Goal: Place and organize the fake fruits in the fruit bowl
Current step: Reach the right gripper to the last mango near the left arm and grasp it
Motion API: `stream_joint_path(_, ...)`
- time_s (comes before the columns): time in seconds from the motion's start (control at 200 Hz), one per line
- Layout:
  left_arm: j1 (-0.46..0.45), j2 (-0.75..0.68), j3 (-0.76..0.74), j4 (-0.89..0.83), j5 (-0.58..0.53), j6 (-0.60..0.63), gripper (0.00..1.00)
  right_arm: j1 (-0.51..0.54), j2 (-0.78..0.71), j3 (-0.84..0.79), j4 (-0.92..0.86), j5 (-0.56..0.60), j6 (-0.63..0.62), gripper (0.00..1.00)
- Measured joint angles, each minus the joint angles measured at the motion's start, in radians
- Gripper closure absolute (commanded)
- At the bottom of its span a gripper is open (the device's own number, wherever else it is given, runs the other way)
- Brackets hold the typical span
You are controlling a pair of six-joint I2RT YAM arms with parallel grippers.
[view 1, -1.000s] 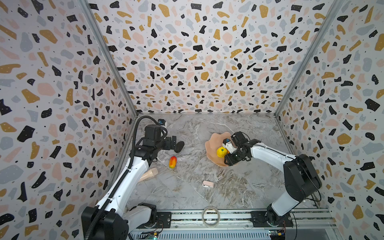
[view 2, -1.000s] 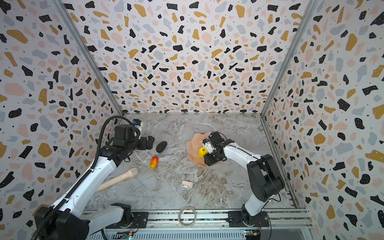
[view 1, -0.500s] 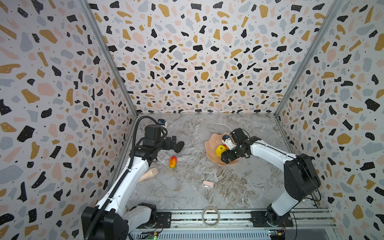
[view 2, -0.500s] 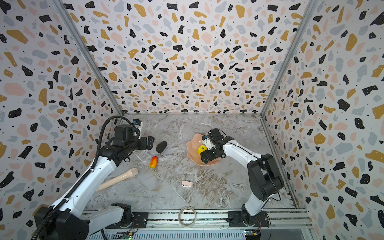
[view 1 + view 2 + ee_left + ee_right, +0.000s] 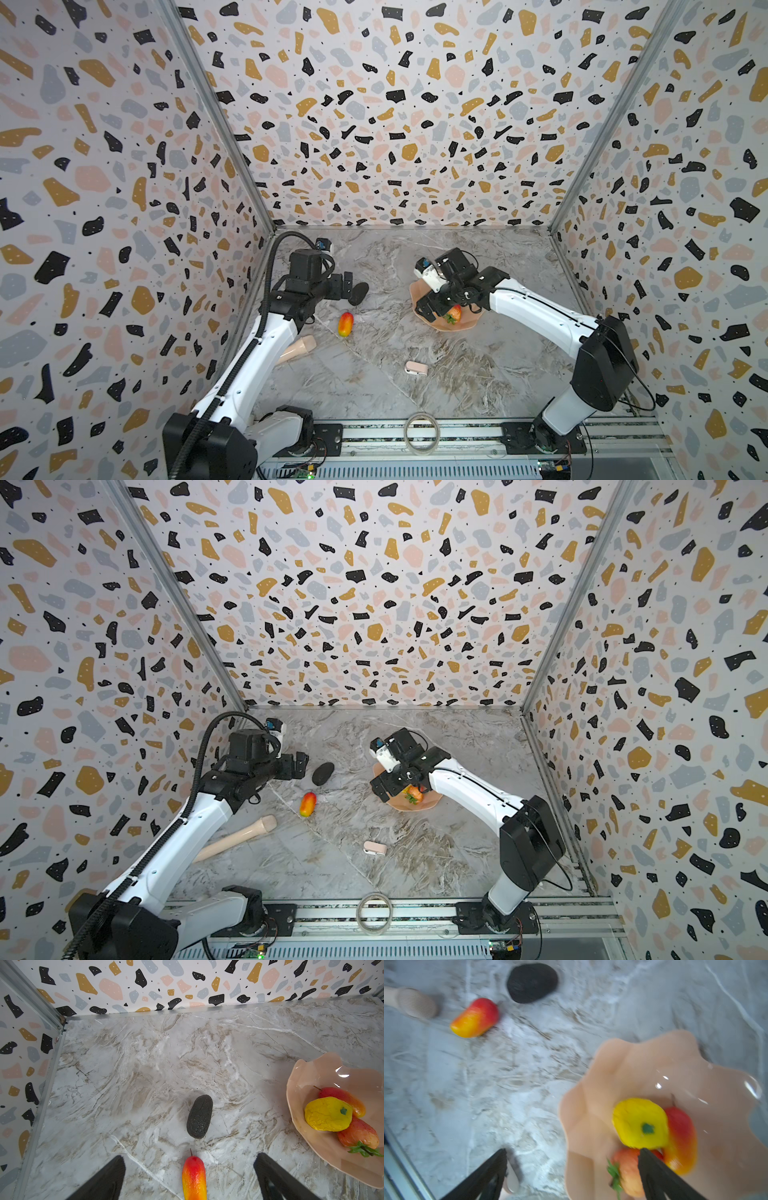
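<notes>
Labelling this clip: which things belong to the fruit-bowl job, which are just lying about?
Job: fruit bowl, yellow citrus, strawberry, mango in the bowl, mango on the table, black oval fruit.
Lying about: beige microphone, pale pink clip, tape ring.

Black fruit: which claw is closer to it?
Left. The left claw hovers just beside the black fruit; the right claw is farther off, above the fruit bowl.

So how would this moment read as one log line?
bowl: citrus, strawberry, mango | table: black oval, second mango | left fingers: open | right fingers: open
</notes>
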Motion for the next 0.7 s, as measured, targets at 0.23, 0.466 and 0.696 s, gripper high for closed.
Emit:
stream_joint_path(0.23, 0.000, -0.007, 0.000, -0.002, -0.003, 0.000, 0.00, 0.160, 0.296, 0.188, 0.214, -0.028, 0.135, 0.01)
stream_joint_path(0.466, 0.000, -0.043, 0.000, -0.013, -0.023, -0.001, 0.00, 0.235, 0.447, 0.207, 0.399, 0.031, 0.356, 0.06)
stream_joint_path(0.696, 0.000, -0.049, -0.002, -0.016, -0.027, -0.001, 0.00, 0.253, 0.522, 0.220, 0.512, 0.098, 0.497, 0.15)
